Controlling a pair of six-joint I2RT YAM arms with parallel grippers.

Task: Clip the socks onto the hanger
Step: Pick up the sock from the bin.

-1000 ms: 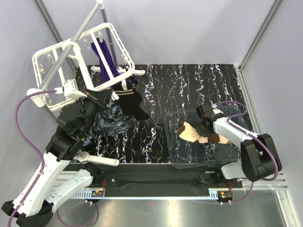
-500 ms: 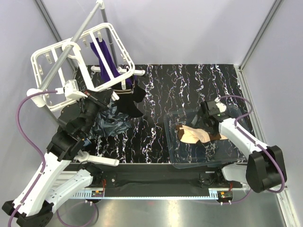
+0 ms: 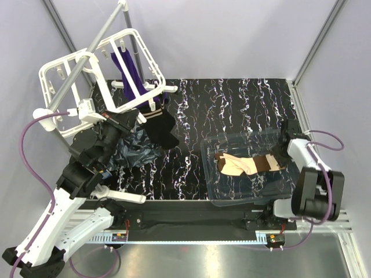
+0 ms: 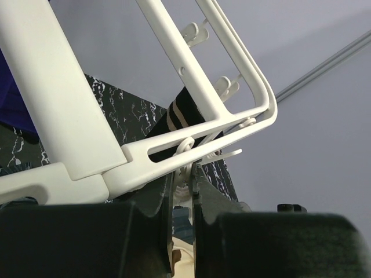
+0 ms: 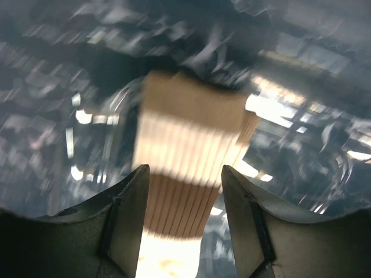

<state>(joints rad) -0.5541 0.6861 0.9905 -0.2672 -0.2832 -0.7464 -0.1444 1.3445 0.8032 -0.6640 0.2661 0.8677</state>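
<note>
Socks (image 3: 243, 164) lie lower right; your left pincer (image 4: 184, 179) pinches a clip (image 4: 186, 145) on the hanger (image 4: 75, 116), right pincer (image 5: 184, 174) hangs spread over one. Grasp it next.

hanger (image 3: 44, 81) far left, sock (image 3: 162, 128) hanging from it; socks (image 3: 243, 164) in bin (image 3: 232, 194) right

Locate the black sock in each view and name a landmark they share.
Top external: black sock left of centre, dangling beneath the white hanger.
Left wrist: its striped cuff at centre, behind the hanger's bar.
Right wrist: not in it.
Shared landmark: the hanger, in top external and left wrist only.
</note>
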